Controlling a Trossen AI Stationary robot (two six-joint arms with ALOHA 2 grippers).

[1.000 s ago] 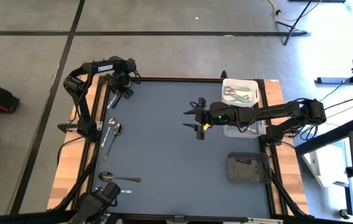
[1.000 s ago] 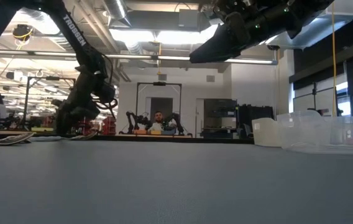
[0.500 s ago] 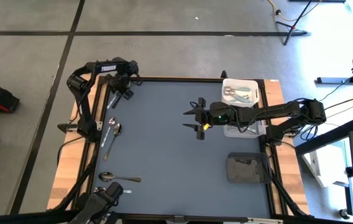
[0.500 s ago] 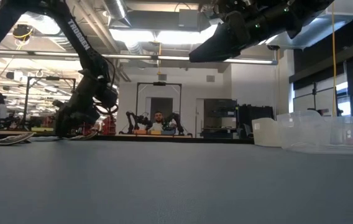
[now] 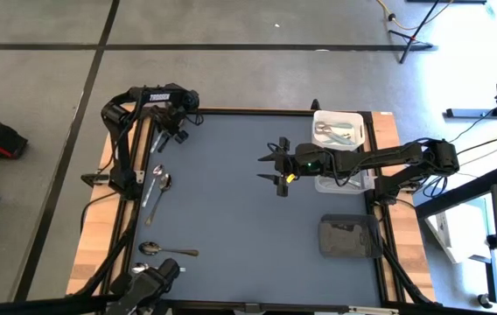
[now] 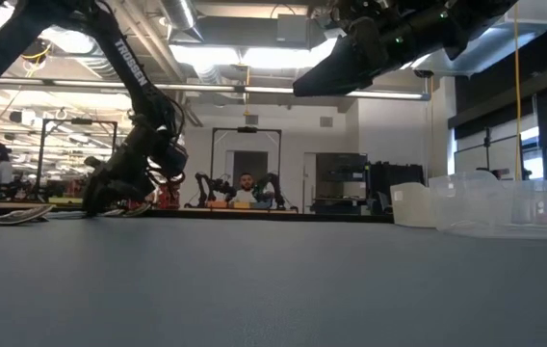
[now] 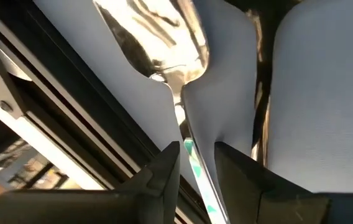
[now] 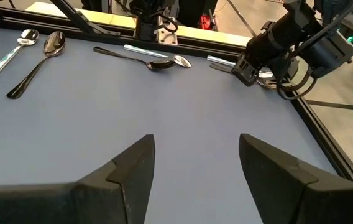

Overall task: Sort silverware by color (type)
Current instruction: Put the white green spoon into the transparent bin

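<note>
- Step in hand: a pickup at the far-left corner of the table (image 5: 231, 219). Your left gripper (image 5: 178, 122) is down low over a shiny spoon (image 7: 158, 31) with a teal-patterned handle.
- In the left wrist view the handle runs between the two fingers (image 7: 158, 180). They stand a little apart on either side of it, released and not clamped, so judge the grasp as not yet made.
- Your right gripper (image 5: 270, 166) hangs above mid-table with its fingers spread wide and nothing in them. It is well apart from any silverware.
- Where the rest lies: two spoons (image 5: 159, 184) sit side by side near the left edge, and two more spoons lie together nearer the front-left corner.
- On the right side, some pieces already sit in the white bin (image 5: 315, 127). The sort looks well along, with the left-side stragglers left to move.
- Next move, as a judgement: close squarely on the handle before you lift. It is thin and lies flat on the table, so a shallow or off-centre pinch could let it slip or swing.
- After that comes a long carry across the table — or a handover to the waiting right arm — to whichever bin matches this spoon's finish.
</note>
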